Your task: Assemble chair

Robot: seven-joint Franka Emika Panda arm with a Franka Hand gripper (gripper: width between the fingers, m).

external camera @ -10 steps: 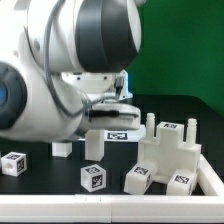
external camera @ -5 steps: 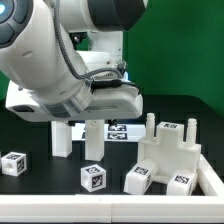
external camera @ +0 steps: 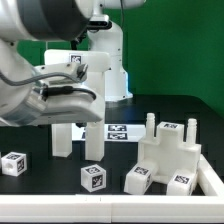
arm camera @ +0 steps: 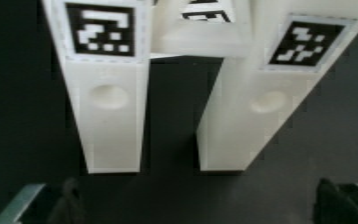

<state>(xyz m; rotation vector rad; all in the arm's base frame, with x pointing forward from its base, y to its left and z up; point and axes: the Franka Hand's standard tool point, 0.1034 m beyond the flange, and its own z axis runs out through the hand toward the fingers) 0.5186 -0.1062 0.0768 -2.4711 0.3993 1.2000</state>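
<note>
Two white upright bars [external camera: 62,139] [external camera: 92,136] stand side by side near the middle of the black table. In the wrist view both bars [arm camera: 105,95] [arm camera: 258,95] run lengthwise with square tags at their far ends and a round dimple in each. My gripper [arm camera: 190,206] is open in front of them and holds nothing; its dark fingertips [arm camera: 34,205] show only at the frame's corners. A joined chair piece with pegs [external camera: 167,152] stands at the exterior view's right. Two tagged cubes [external camera: 12,163] [external camera: 93,176] lie in front.
The marker board [external camera: 121,132] lies flat behind the bars. The bulky white arm [external camera: 40,70] fills the exterior view's upper left, hiding the table there. A white rim [external camera: 210,180] bounds the table at the exterior view's right.
The arm has swung toward the exterior view's left, uncovering the two bars and the robot base behind. The jaws stayed open. No chair part moved.
</note>
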